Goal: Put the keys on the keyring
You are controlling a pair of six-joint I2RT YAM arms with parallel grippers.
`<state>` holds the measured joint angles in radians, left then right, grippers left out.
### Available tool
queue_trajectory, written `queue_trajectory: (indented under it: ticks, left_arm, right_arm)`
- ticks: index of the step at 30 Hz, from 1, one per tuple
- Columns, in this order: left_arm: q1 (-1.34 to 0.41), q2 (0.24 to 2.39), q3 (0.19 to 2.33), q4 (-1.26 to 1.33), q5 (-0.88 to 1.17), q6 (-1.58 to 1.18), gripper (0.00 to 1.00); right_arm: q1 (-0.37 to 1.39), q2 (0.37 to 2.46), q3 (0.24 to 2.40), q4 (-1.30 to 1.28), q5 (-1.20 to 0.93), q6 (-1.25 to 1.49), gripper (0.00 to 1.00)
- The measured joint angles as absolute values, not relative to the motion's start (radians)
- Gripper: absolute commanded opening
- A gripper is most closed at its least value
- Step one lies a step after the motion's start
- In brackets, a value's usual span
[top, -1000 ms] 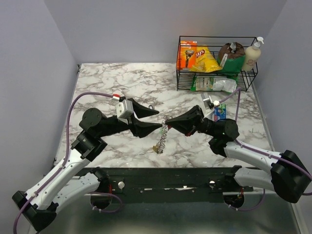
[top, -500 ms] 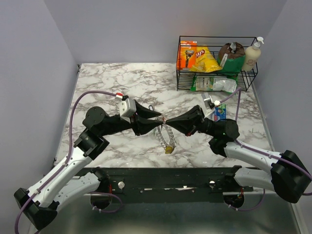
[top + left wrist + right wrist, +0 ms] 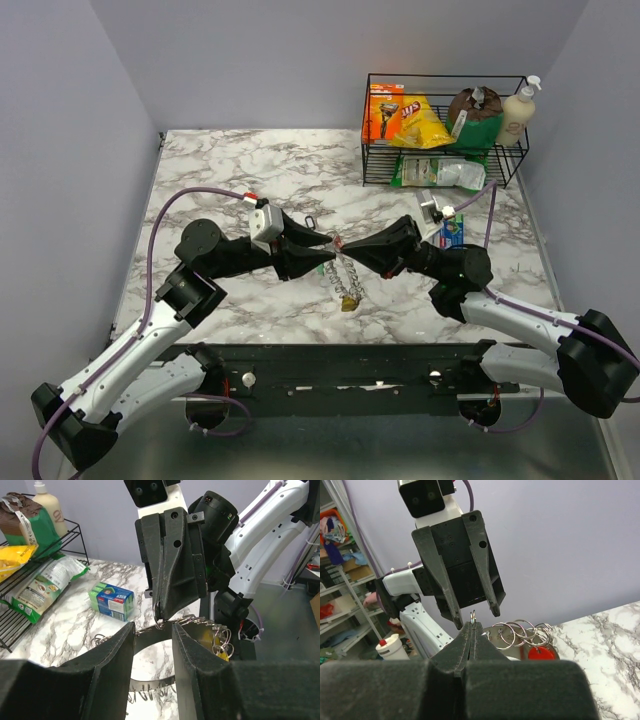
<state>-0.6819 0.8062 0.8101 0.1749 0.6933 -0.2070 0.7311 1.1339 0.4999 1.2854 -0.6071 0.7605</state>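
Note:
The keyring (image 3: 345, 278) hangs between the two grippers as a silvery coil of small loops, with a yellow-gold piece (image 3: 348, 300) at its bottom. My right gripper (image 3: 348, 250) is shut on one small loop at its top (image 3: 473, 616). In the right wrist view, more loops (image 3: 520, 632) trail right with a red round key head (image 3: 540, 654) among them. My left gripper (image 3: 330, 247) faces the right one tip to tip. Its fingers (image 3: 117, 652) are open, with a bare gap between them just below the pinched loop. Other keys do not show clearly.
A small dark oval clip (image 3: 312, 221) lies on the marble table just behind the left gripper. A blue-green box (image 3: 450, 232) sits beside the right arm. A black wire basket (image 3: 440, 183) with snack bags and a soap bottle stands at the back right.
My left gripper has stayed close to the right gripper's tip, its jaws narrowing. The hanging keyring has spread and swung slightly right. The right gripper stayed shut and still.

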Motion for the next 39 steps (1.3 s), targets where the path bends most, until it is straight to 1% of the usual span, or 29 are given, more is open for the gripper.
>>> queue_trajectory:
  ticks: [3,4,5,8,18,22,23,26,31,32,33,39]
  left_arm:
    - [-0.682,0.807,0.81,0.177,0.694,-0.208,0.38]
    - [-0.682,0.807,0.81,0.177,0.694,-0.208,0.36]
    - [-0.682,0.809,0.81,0.178,0.696,-0.209,0.31]
    - [-0.682,0.817,0.81,0.178,0.701,-0.21,0.26]
    - [-0.683,0.834,0.81,0.177,0.711,-0.211,0.25]
    - [-0.683,0.837,0.81,0.177,0.711,-0.212,0.19]
    - [-0.683,0.838,0.81,0.177,0.711,-0.211,0.15]
    - [-0.688,0.84,0.81,0.177,0.711,-0.211,0.09]
    - [-0.69,0.847,0.815,0.177,0.711,-0.214,0.09]
    - [-0.69,0.849,0.816,0.177,0.711,-0.214,0.02]
    - [-0.69,0.85,0.818,0.177,0.711,-0.214,0.0]
    - [-0.69,0.85,0.819,0.177,0.711,-0.218,0.0]
  right_arm:
    - [0.731,1.134,0.5,1.286,-0.606,0.761,0.01]
    - [0.731,1.134,0.5,1.285,-0.606,0.761,0.01]
    - [0.731,1.134,0.5,1.286,-0.606,0.762,0.01]
    - [0.731,1.134,0.5,1.285,-0.602,0.762,0.01]
    - [0.731,1.134,0.5,1.285,-0.595,0.762,0.01]
    - [0.731,1.134,0.5,1.285,-0.595,0.762,0.01]
    - [0.731,1.134,0.5,1.285,-0.594,0.761,0.01]
    - [0.731,1.134,0.499,1.285,-0.591,0.761,0.01]
    - [0.725,1.136,0.498,1.286,-0.587,0.762,0.01]
    - [0.725,1.137,0.498,1.287,-0.585,0.762,0.01]
    - [0.724,1.139,0.498,1.291,-0.583,0.762,0.01]
    - [0.724,1.154,0.498,1.305,-0.573,0.774,0.01]
